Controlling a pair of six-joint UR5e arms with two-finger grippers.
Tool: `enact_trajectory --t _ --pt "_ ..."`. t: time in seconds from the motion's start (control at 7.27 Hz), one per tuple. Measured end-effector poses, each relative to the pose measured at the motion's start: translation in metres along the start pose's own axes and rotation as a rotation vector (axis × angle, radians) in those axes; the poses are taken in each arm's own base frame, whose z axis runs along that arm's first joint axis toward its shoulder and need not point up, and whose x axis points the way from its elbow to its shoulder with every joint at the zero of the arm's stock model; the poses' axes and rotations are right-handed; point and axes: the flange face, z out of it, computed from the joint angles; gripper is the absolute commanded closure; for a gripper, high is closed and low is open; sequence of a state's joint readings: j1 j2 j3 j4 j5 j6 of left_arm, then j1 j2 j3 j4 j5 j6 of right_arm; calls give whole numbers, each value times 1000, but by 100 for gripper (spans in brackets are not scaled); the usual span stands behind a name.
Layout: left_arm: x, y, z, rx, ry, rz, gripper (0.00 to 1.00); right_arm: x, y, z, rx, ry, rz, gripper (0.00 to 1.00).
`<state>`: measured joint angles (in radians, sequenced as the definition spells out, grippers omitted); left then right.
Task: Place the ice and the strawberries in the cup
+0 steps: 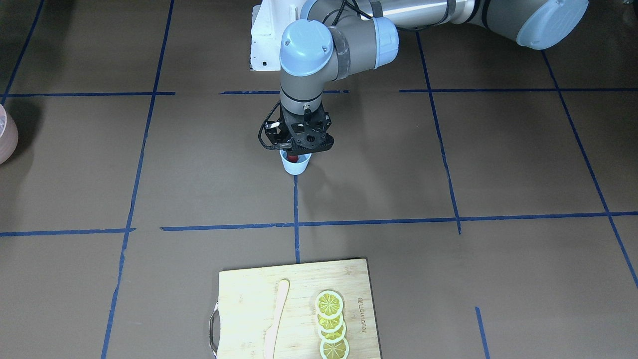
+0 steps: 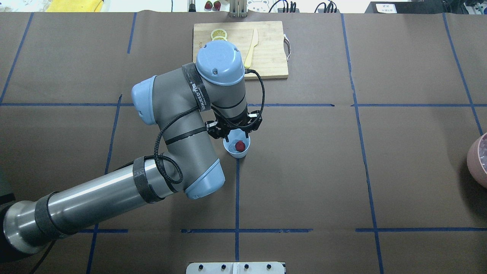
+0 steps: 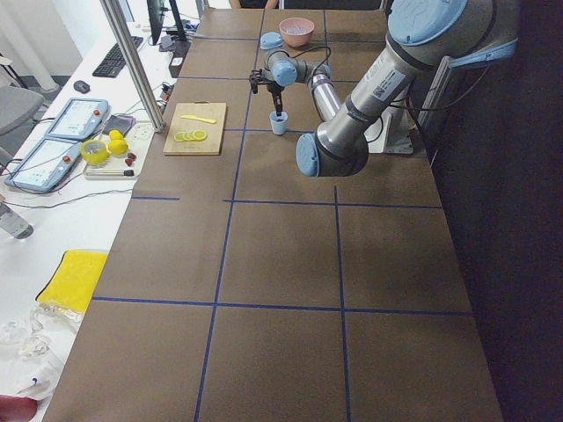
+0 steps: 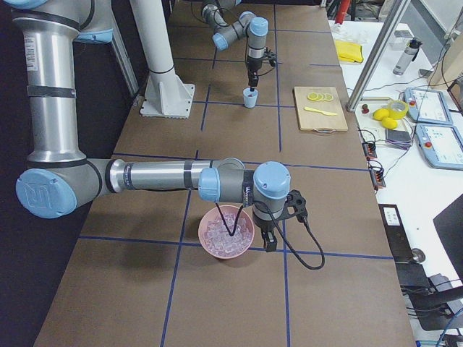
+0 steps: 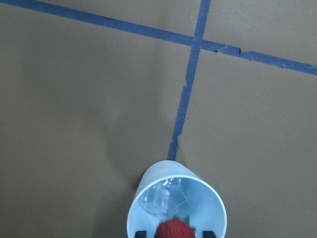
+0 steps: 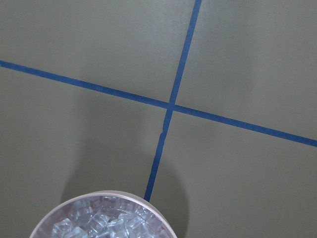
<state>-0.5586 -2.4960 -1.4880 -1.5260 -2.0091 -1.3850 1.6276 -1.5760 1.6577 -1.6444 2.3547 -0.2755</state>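
The pale-blue cup point(image 2: 230, 150) stands on the brown table near a blue tape crossing. In the left wrist view the cup point(image 5: 214, 208) holds clear ice pieces point(image 5: 163, 199) and a dark-red strawberry point(image 5: 173, 229) on top. My left gripper point(image 2: 236, 132) hangs straight over the cup's mouth, open, with its fingertips point(image 5: 141, 232) on either side of the berry and a gap to it. My right gripper point(image 4: 263, 229) shows only in the exterior right view, over the pinkish bowl point(image 4: 211, 244) of ice point(image 6: 106, 220); I cannot tell if it is open or shut.
A wooden cutting board point(image 1: 244, 299) with lemon slices point(image 1: 331, 324) and a pale knife point(image 1: 276, 319) lies beyond the cup, on the operators' side. The pink bowl point(image 2: 475, 154) sits on the table's right side. The white robot base point(image 1: 266, 35) stands behind.
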Motion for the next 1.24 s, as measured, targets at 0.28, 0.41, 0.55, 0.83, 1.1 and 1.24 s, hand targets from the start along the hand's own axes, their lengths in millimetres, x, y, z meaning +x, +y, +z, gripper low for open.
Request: enact_trajectory --t 0.28,0.41,0.55,0.83,1.1,1.24 --pt "-2 -1 2 10 2 6 0 0 0 0 0 0 1 0" --pt "-6 -3 2 11 -7 17 0 1 0 1 -1 0 3 0" --pt "-15 -10 1 15 -26 46 0 2 1 2 -4 -2 9 0" --pt "-68 -30 -12 29 -79 134 0 5 3 6 -11 -9 35 0" --pt "-144 -47 -52 46 -141 230 0 10 6 12 -23 -16 57 0" --pt "-181 -60 -77 48 -161 276 0 11 6 14 -24 -23 76 0"
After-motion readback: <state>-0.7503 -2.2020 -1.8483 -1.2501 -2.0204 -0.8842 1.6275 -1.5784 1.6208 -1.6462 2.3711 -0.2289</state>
